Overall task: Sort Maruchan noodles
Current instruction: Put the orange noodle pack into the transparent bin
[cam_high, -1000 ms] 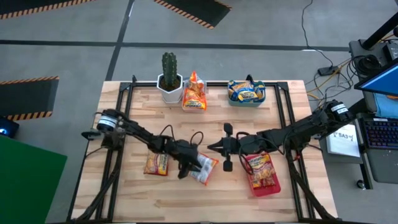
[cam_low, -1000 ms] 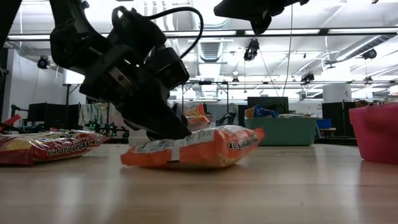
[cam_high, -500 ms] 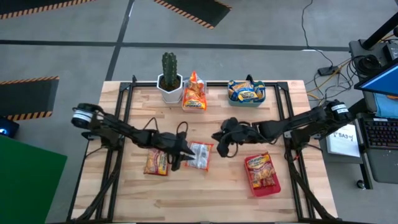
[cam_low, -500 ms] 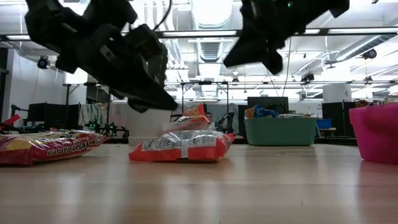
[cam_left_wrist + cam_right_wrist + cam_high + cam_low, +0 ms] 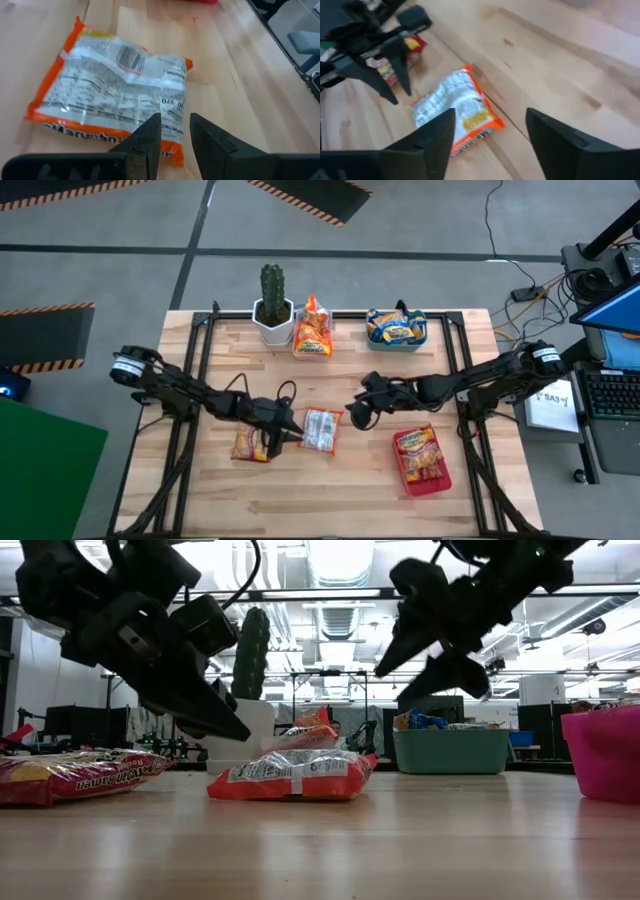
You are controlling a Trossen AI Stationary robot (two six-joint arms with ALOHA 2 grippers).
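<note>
Orange packet lies loose on my counter between spread right gripper and narrowly parted, empty left gripper; sorting partly done.

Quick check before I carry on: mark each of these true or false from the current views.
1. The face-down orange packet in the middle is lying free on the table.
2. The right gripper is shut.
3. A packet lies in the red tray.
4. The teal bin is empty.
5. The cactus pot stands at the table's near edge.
1. True. The orange packet lies flat between the left gripper and the right gripper, held by neither.
2. False. Its fingers are spread wide above the table.
3. True. A red packet lies in the red tray.
4. False. The teal bin holds blue-and-yellow packets.
5. False. The cactus pot stands at the far edge.
</note>
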